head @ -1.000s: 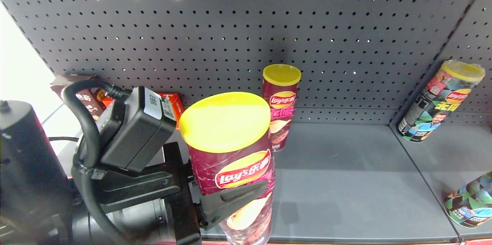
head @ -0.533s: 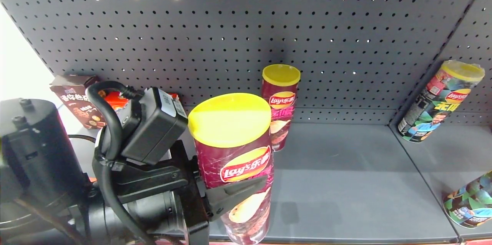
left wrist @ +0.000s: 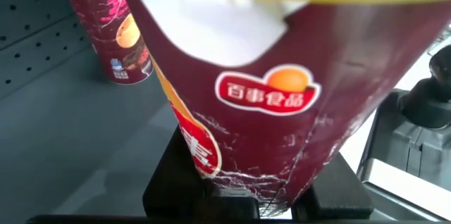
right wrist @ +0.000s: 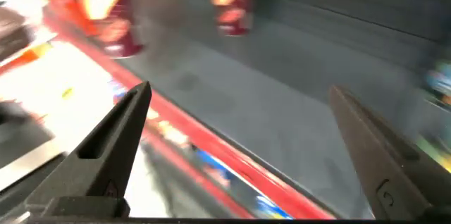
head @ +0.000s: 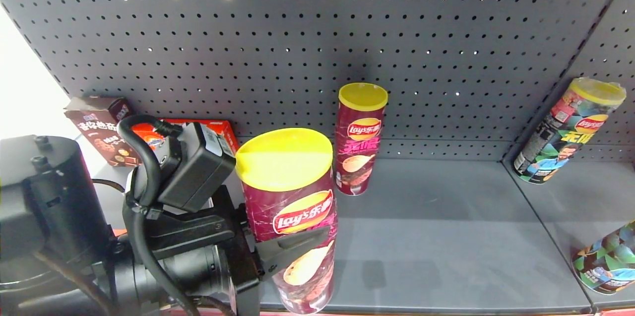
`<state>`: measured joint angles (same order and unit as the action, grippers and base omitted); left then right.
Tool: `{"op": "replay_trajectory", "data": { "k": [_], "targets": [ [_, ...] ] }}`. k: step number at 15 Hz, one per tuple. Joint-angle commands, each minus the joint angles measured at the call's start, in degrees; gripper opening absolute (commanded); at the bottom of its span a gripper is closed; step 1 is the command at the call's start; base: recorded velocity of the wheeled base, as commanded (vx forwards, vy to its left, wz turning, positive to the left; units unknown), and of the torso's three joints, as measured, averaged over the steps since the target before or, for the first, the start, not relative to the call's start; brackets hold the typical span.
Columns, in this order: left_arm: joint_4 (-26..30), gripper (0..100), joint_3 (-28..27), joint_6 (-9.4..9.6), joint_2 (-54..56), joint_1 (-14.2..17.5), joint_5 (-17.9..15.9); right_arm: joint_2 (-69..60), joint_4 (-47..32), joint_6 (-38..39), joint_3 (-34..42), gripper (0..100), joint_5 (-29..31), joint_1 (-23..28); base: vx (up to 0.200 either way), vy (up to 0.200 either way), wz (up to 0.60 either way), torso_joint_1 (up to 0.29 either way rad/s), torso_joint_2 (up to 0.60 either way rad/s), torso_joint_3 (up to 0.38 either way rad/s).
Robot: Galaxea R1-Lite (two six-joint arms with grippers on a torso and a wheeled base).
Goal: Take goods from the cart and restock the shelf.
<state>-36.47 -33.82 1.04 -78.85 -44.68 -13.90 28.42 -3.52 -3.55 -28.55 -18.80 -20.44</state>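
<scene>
My left gripper [head: 293, 240] is shut on a maroon chips can with a yellow lid [head: 287, 207], held upright over the front edge of the grey shelf [head: 446, 236]. In the left wrist view the held can [left wrist: 282, 90] stands between the dark fingers [left wrist: 173, 185]. A second maroon can [head: 360, 140] stands upright at the back against the pegboard, and it also shows in the left wrist view [left wrist: 116, 34]. My right gripper [right wrist: 246, 146] is open and holds nothing, out in front of the shelf's red front edge [right wrist: 211, 157].
Two green-and-black cans sit at the right, one leaning on the divider [head: 565, 132], one at the front corner [head: 605, 261]. A brown box [head: 96, 125] and a red box [head: 218, 127] lie at the back left. The shelf's middle and right are bare.
My left gripper has carried the held can away from the camera and a little down, toward the shelf; the can behind it is less covered. The boxes at the left show more.
</scene>
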Motion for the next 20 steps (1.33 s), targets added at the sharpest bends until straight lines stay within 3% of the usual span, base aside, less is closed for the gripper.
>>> {"op": "replay_trajectory", "data": {
  "k": [1, 6, 8, 15, 16, 20],
  "targets": [
    [-0.1, 0, 0.3, 0.02, 0.0, 0.1, 0.0, 13.6, 1.2, -0.8, -5.7, 100, -0.3, -10.4, 0.000, 0.000, 0.00, 0.000, 0.00, 0.000],
    [-0.1, 0, 0.2, 0.02, 0.0, 1.5, 0.0, 28.9, 15.0, -4.1, -5.3, 100, 6.0, -14.4, 0.000, 0.000, 0.00, 0.000, 0.00, 0.000],
    [-0.1, 0, 0.2, 0.02, 0.0, 1.8, -0.1, 31.7, 15.9, -4.0, -6.5, 100, 9.5, -15.8, 0.000, 0.000, 0.00, 0.000, 0.00, 0.000],
    [0.2, 0, 0.3, 0.02, -0.4, 1.8, -0.2, 41.4, 16.6, -3.6, -10.6, 100, 9.5, -17.6, 0.000, 0.000, 0.00, 0.000, 0.00, 0.000],
    [0.2, 0, 0.3, 0.02, -0.4, 1.8, -0.2, 46.6, 18.6, -3.5, -14.7, 100, 9.5, -16.8, 0.000, 0.000, 0.00, 0.000, 0.00, 0.000],
    [0.2, 0, 0.3, -0.07, -0.5, 1.9, -0.1, 55.8, 28.3, -3.7, -17.4, 100, 4.6, -13.9, 0.000, 0.000, 0.00, 0.000, 0.00, 0.000]
  ]
}}
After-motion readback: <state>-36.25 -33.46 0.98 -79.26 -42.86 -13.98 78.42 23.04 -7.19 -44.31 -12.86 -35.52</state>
